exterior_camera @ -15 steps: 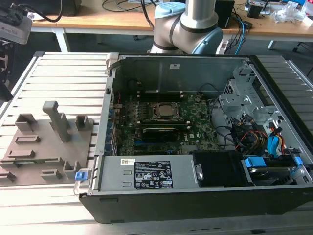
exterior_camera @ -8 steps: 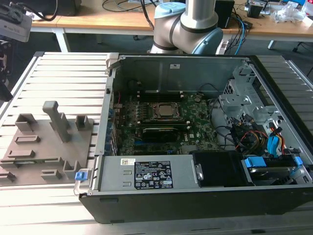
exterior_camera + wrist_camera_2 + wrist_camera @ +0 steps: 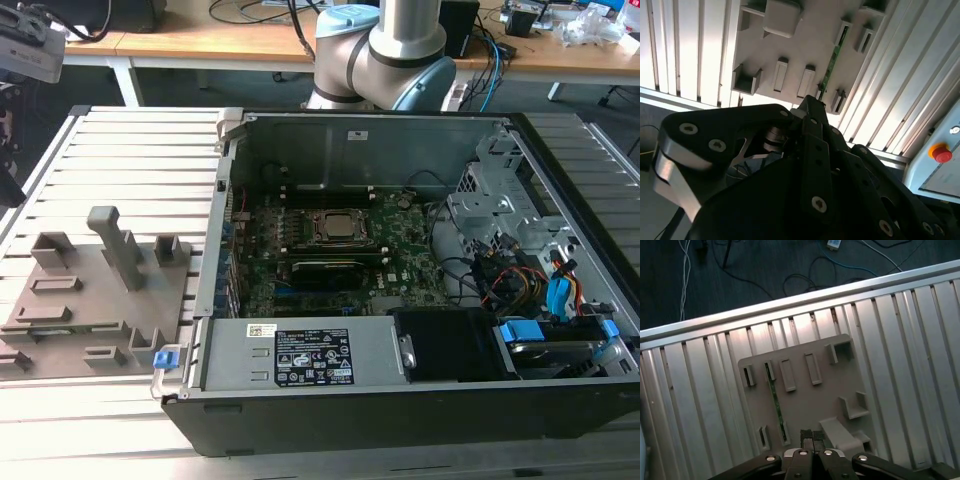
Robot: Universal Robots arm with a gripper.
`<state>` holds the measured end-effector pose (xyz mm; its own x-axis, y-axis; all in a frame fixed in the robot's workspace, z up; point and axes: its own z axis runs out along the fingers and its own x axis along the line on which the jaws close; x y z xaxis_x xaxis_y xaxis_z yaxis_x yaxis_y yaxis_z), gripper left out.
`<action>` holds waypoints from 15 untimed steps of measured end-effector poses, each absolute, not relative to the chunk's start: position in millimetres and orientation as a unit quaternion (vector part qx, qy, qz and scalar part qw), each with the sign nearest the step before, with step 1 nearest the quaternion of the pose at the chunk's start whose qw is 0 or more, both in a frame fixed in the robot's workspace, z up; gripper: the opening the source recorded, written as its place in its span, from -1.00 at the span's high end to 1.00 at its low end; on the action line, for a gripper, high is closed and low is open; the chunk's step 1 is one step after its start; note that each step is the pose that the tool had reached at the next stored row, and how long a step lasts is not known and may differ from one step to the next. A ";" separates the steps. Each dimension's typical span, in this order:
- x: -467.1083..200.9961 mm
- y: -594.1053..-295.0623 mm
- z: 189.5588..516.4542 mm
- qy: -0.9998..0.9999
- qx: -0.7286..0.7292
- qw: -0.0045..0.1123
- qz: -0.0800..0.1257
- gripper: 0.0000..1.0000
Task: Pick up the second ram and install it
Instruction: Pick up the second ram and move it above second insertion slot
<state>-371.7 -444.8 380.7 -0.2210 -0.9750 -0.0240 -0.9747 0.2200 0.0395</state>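
First wrist view: end effector [image 3: 812, 433], pressed together and empty, hangs near the ram [image 3: 774, 400] on the holder plate [image 3: 810, 407], which lies at the computer case's [image 3: 400, 135] nine o'clock in the exterior view.

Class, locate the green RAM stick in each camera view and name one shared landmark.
Exterior view: too small to pick out; the grey holder plate lies on the exterior view's left.
First wrist view: the RAM stick stands on edge across the plate.
Second wrist view: the same thin green line on the plate.
Shared landmark: the grey holder plate.
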 end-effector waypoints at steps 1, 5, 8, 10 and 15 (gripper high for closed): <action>-371.7 -444.8 380.7 -0.778 0.628 0.003 -0.023 0.79; -371.8 -444.8 380.7 -0.756 0.654 0.004 -0.023 0.79; -371.7 -444.8 380.7 -0.745 0.667 0.004 -0.023 0.79; -371.7 -444.8 380.7 -0.741 0.671 0.004 -0.023 0.79; -371.7 -444.8 380.7 -0.741 0.671 0.004 -0.023 0.66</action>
